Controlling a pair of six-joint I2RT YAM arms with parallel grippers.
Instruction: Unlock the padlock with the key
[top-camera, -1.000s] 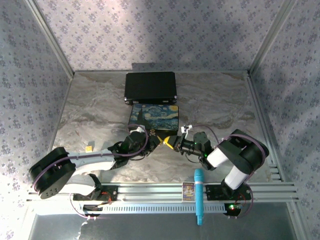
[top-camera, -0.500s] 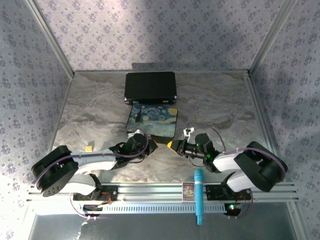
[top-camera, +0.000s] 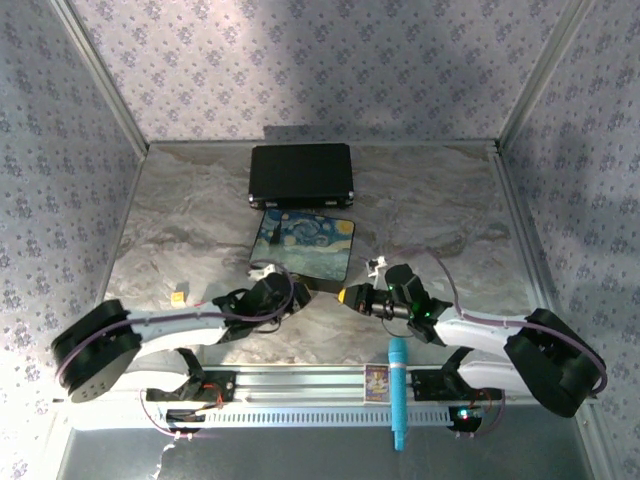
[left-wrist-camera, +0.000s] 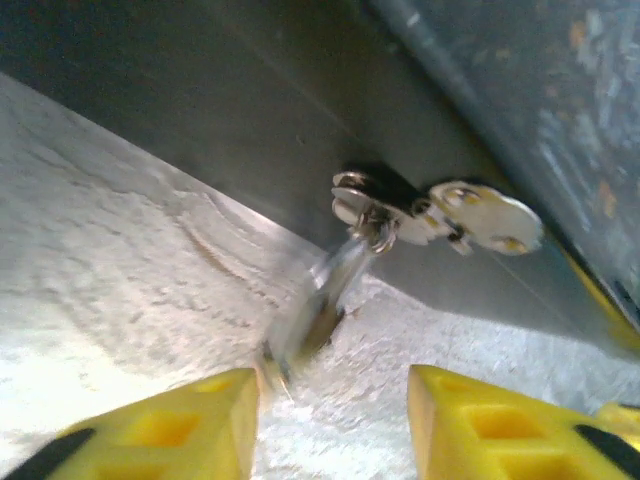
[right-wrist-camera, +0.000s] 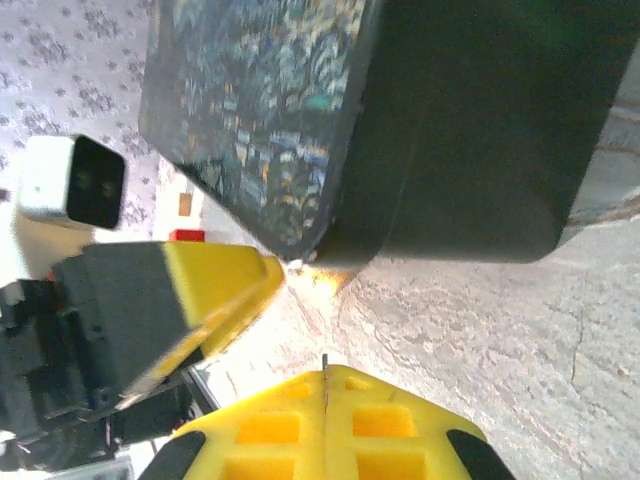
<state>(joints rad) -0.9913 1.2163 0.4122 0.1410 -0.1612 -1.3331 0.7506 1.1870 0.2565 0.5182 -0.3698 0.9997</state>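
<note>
The padlock (left-wrist-camera: 322, 295) is a blurred silvery-brass shape hanging slantwise from the metal hasp (left-wrist-camera: 470, 212) on the dark front of the painted box (top-camera: 305, 243). Its lower end hangs free above the table. My left gripper (left-wrist-camera: 335, 415) is open just before it, and the left fingertip (left-wrist-camera: 190, 425) is close to the padlock's lower end, with nothing between the fingers. My right gripper (right-wrist-camera: 325, 385) is shut on the key (right-wrist-camera: 323, 361), a thin metal sliver poking out at the seam. It faces the box's near corner (right-wrist-camera: 330, 250), with the left gripper's yellow finger (right-wrist-camera: 220, 280) beside it.
A black case (top-camera: 302, 175) lies behind the painted box. A small yellow cube (top-camera: 178, 297) sits at the left of the marble table (top-camera: 440, 210). A small red block (right-wrist-camera: 186, 236) lies near the yellow cube. A teal cylinder (top-camera: 398, 390) rests on the near rail.
The left gripper has opened and drawn back a little from the box front. The right gripper has pulled back toward the near edge, still shut. The painted box has shifted slightly.
</note>
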